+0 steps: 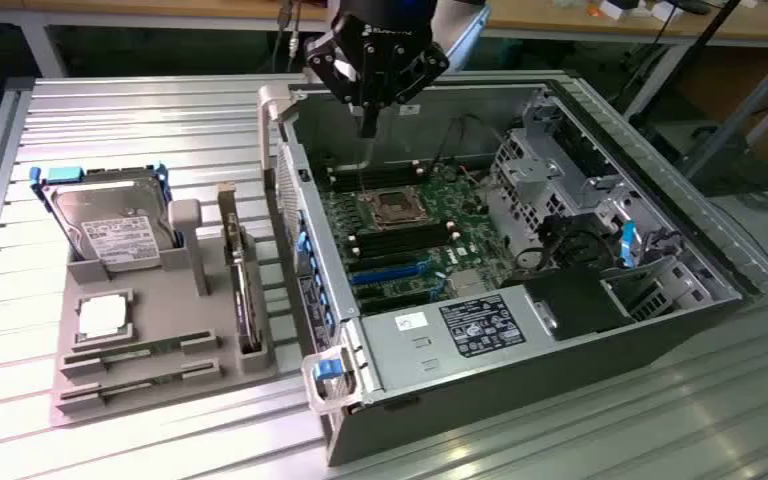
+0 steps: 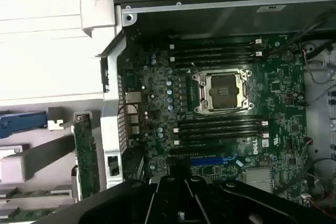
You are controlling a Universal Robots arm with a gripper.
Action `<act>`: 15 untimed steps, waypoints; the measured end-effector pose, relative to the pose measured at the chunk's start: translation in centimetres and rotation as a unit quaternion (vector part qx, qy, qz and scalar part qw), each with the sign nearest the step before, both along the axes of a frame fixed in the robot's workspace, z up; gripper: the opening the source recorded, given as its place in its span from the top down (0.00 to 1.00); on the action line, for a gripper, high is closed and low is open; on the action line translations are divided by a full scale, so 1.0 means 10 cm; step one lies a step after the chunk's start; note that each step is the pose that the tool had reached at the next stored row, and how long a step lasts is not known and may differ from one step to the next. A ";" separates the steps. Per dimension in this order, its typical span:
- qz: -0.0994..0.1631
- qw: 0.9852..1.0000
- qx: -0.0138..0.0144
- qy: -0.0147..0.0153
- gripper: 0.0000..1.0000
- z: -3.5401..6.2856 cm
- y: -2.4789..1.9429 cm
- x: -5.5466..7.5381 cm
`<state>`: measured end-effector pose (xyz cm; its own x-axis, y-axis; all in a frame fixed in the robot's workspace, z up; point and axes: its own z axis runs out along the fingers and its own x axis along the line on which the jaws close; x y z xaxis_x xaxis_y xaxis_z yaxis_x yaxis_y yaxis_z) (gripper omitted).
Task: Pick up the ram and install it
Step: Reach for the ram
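Table: a slatted silver aluminium bench carries everything.
Case: an open grey metal computer tower lies on its side on the exterior view's right half of the bench, its inside facing up.
Motherboard: a green circuit board covers the floor of the case, with rows of long black memory slots on either side of the socket.
Tray: a grey plastic parts holder sits on the bench to the exterior view's left of the case.
Gripper: the black two-fingered pincer hangs above the far end of the case, tips pointing down. Its fingers are pressed together with nothing between them.
Hard drive: a silver box in a blue frame stands at the tray's far end.
Expansion card: a wide green board stands on edge along the tray's case-side rim.
Ram: the long thin green stick stands on edge in a holder at the tray's near end, well apart from the gripper. A similar strip stands just beside it.
Processor: a square silver chip lies between the hard drive and the ram.
Socket: a square metal-framed seat sits mid-board.
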<state>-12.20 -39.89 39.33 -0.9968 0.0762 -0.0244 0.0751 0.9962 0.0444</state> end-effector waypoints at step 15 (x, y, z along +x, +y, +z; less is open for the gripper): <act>0.000 1.000 0.000 0.000 0.89 -0.001 -0.078 -1.40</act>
<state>-26.24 -40.67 39.32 -0.9968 0.0760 -0.0246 0.0749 0.9962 0.0445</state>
